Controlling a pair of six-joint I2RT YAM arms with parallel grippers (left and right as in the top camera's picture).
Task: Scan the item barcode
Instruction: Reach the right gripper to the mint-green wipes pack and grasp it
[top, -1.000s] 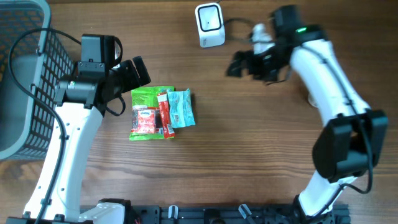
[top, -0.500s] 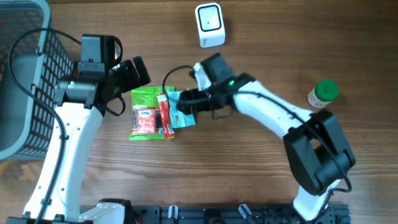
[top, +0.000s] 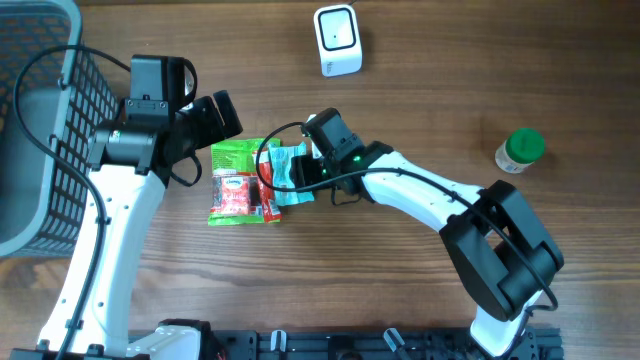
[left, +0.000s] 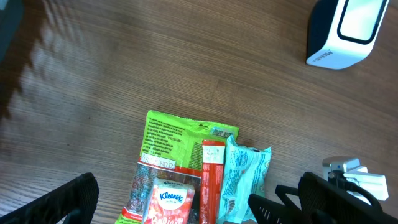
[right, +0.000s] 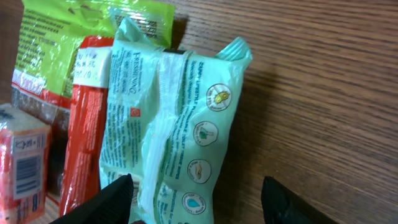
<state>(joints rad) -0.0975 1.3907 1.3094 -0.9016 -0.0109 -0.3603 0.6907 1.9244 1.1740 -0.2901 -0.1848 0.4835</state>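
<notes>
On the brown wooden surface (top: 400, 290), the pale teal plastic packet (right: 180, 112) lies touching the right of the red stick pack (top: 263, 182), white box scanner (top: 337, 40) behind them, grey wire basket (top: 50, 150) far left.

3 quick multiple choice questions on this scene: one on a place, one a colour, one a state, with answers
1. In the overhead view, the scanner sits where relative to the packets? A) left of them B) above them, near the top edge C) below them
2. The lid of the jar is: A) red B) green C) blue
3. The right hand is: A) shut on the jar B) out of every view C) open, fingers astride the mint packet

1 B, it stands near the top edge, packets lower down; 2 B, the lid shows green from overhead; 3 C, the right wrist view shows a finger each side of the packet.
</notes>
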